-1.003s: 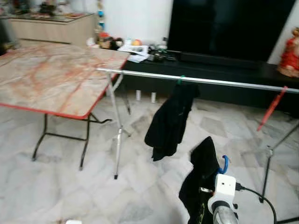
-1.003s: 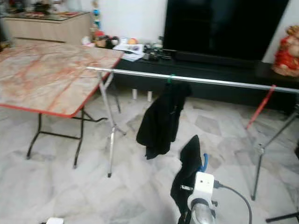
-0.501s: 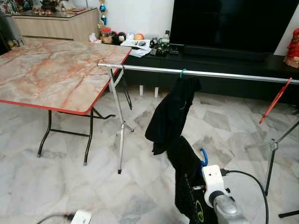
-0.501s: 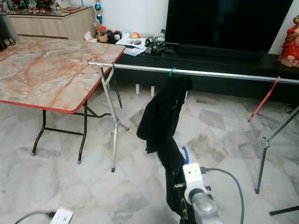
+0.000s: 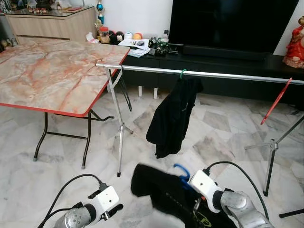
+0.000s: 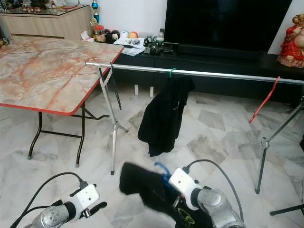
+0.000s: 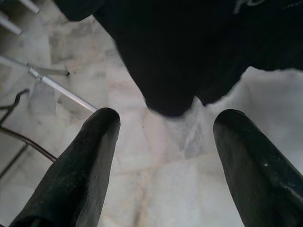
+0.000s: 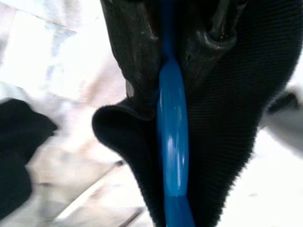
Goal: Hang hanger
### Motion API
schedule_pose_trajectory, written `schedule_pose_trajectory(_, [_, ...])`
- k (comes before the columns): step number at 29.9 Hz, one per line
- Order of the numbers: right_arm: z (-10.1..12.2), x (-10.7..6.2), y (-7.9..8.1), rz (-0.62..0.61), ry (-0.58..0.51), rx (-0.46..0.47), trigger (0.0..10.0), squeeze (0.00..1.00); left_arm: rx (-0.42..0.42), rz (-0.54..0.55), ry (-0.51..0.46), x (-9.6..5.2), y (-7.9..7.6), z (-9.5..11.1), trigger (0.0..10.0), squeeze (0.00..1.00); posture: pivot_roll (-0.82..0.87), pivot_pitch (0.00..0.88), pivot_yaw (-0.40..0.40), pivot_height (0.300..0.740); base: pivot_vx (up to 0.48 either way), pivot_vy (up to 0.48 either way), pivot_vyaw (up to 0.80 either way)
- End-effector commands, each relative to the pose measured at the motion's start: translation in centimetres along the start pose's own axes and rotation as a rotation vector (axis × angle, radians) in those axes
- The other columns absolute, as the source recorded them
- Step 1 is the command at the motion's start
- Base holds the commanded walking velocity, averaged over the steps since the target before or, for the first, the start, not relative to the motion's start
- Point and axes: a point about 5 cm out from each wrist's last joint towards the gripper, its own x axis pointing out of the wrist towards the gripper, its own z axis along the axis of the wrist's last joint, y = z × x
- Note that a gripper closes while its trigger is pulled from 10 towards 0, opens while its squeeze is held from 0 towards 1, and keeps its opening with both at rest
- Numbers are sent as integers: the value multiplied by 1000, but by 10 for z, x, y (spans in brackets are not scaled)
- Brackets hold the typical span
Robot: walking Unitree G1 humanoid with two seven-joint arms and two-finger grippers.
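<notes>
Right wrist view shows the right gripper (image 8: 170, 45) clenched on a blue hanger (image 8: 171, 142) draped with a black garment (image 5: 161, 187), low above the floor before the metal rail (image 5: 209, 74), while the left gripper (image 7: 165, 142) hangs spread apart.

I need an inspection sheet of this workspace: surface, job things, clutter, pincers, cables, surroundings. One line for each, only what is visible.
Surface: marble tile floor; folding table with a marble-pattern top at the robot's left.
Job's things: blue hanger carrying a black garment, held low before the rail; another black garment already hangs there on a green hanger; a red hanger hangs near the rail's right end.
Clutter: small items on the TV bench.
Pincers: right pincer shut on the blue hanger; left pincer open, low above the floor.
Cables: black cables loop from both wrists.
Surroundings: dark TV, cabinet, red figurine.
</notes>
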Motion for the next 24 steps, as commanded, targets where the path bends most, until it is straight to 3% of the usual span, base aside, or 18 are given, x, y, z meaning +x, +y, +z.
schedule_pose_trajectory(1, [10, -6, -6, 32, -22, -60, 10000, 0, 47, -29, 6, -1, 3, 1, 10000, 0, 117, 0, -47, 740, 0, 0, 0])
schedule_pose_trajectory(3, [22, -16, -6, 138, -89, -89, 10000, 0, 33, -30, 6, -2, 8, 0, 10000, 0, 118, 0, -49, 740, 0, 0, 0])
schedule_pose_trajectory(11, [34, -29, -1, 256, -125, -167, 10000, 0, -13, -21, 12, -1, 15, 1, 10000, 0, 96, 0, -59, 740, 0, 0, 0])
schedule_pose_trajectory(22, [43, -35, 0, 307, -153, -178, 10000, 0, -45, -66, 7, 3, 15, 5, 10000, 0, 94, 0, -60, 740, 0, 0, 0])
schedule_pose_trajectory(23, [43, -35, 0, 304, -154, -177, 10000, 0, -49, -71, 2, 4, 14, 6, 0, 0, 92, 0, -59, 740, 0, 0, 0])
schedule_pose_trajectory(24, [44, -35, -1, 302, -155, -176, 10000, 0, -54, -77, -4, 4, 13, 7, 0, 0, 89, 0, -58, 740, 0, 0, 0])
